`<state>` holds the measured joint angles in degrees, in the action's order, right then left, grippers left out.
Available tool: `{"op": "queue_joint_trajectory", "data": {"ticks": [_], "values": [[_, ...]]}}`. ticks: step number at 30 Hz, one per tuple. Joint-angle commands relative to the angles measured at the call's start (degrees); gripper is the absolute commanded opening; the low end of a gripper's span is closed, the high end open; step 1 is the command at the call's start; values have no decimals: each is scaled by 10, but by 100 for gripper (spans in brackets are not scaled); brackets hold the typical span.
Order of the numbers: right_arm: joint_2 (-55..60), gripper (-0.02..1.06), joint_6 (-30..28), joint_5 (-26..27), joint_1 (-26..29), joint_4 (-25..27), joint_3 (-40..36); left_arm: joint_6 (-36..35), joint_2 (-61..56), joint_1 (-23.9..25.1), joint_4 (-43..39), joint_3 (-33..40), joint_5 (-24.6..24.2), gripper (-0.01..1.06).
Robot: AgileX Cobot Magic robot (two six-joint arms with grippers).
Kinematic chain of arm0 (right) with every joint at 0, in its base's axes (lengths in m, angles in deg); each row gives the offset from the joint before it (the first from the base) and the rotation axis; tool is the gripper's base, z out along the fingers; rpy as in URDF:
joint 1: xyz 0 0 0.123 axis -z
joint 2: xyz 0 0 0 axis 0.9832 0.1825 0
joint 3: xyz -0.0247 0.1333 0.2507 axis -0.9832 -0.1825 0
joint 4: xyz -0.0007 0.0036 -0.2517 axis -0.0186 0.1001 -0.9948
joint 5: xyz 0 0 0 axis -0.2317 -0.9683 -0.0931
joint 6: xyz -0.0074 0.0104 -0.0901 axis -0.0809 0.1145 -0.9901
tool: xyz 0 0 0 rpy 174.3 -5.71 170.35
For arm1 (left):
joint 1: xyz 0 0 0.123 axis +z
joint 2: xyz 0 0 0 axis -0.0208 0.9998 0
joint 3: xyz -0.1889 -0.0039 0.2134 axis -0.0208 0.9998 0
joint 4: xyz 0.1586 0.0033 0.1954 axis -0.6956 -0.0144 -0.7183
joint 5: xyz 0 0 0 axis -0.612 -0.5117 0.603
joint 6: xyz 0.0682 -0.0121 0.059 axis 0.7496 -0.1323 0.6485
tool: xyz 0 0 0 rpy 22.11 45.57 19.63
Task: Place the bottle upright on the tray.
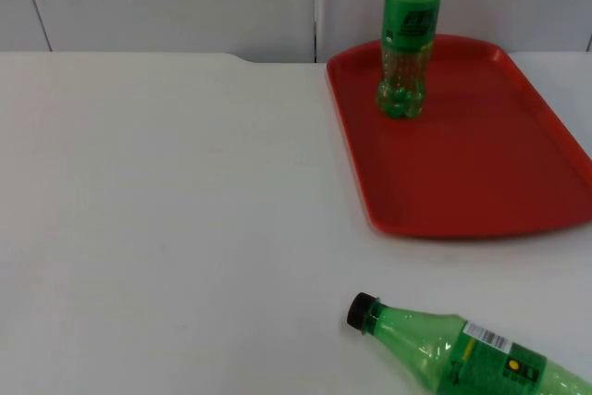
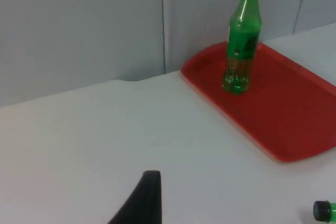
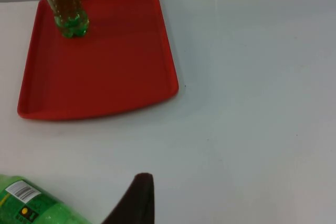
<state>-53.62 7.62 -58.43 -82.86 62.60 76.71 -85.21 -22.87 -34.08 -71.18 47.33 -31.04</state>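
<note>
- Lying green bottle (image 1: 467, 351), lower right of the top view, black cap (image 1: 362, 311) pointing left; barcode label, writing unreadable.
- Second green bottle (image 1: 407, 39) stands upright on the red tray (image 1: 481, 164).
- Left gripper (image 2: 143, 199) and right gripper (image 3: 134, 200): can't tell whether spread or closed.

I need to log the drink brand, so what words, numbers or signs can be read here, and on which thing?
No text can be read.
Standing bottle on the red tray: dark lettering on its green label, too blurred to read.
Lying bottle on the table: a white barcode patch and a yellow mark on its label, too small to read.
</note>
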Motion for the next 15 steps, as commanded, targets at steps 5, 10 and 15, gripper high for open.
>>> {"op": "queue_joint_trajectory", "data": {"ticks": [5,10,15], "values": [[-2,105,-1,3,3,-3,-1,59,-75,-3,49,3,-59,105],[-2,105,-1,3,3,-3,-1,107,-115,-3,82,3,-92,105],[-2,105,-1,3,3,-3,-1,108,-161,-3,81,3,-147,105]]}}
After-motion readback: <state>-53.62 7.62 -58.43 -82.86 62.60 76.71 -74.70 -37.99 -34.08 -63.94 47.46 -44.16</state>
